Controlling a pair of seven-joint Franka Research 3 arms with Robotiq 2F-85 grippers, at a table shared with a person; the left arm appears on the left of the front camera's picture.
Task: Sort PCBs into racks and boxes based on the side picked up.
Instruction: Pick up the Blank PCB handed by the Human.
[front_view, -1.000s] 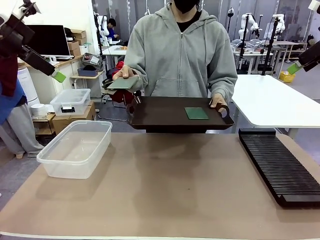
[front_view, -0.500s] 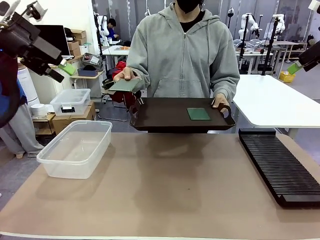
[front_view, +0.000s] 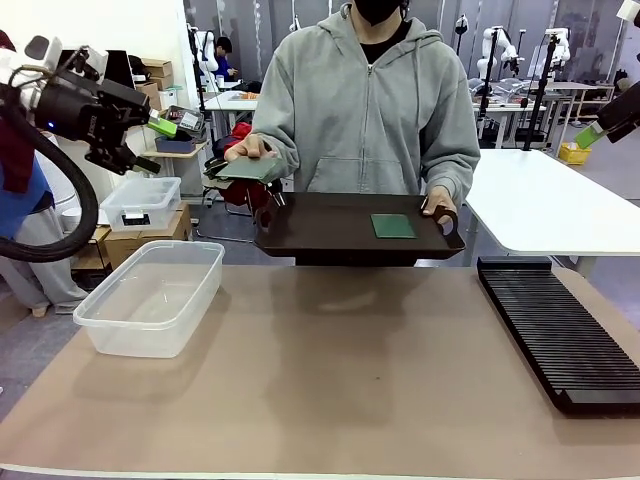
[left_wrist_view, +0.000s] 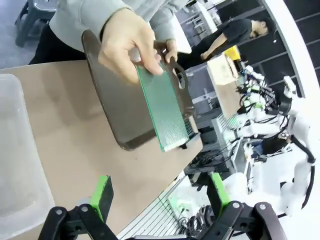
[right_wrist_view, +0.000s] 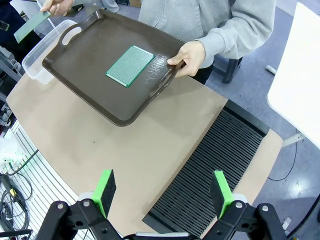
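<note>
A person across the table holds out a green PCB (front_view: 250, 167) in one hand, at the left end of a dark brown tray (front_view: 320, 240) held in the other. A second PCB (front_view: 393, 226) lies flat on that tray. My left gripper (front_view: 155, 145) hangs open at upper left, apart from the offered PCB (left_wrist_view: 165, 107), which lies ahead of its fingers (left_wrist_view: 102, 195). The right gripper (front_view: 590, 135) is open, high at the far right. In the right wrist view the right gripper (right_wrist_view: 164, 190) looks down on the tray PCB (right_wrist_view: 130, 65) and the black rack (right_wrist_view: 210, 170). The clear box (front_view: 150, 295) sits at table left, the rack (front_view: 560, 330) at table right.
A smaller lidded clear container (front_view: 140, 203) stands on cardboard beyond the table's left edge. A white table (front_view: 545, 200) lies behind the rack. The brown table mat (front_view: 340, 380) is bare between box and rack.
My left gripper has swung right and lower toward the person's offered PCB, its wrist turning. The tray shifted slightly. The right gripper has stayed put.
</note>
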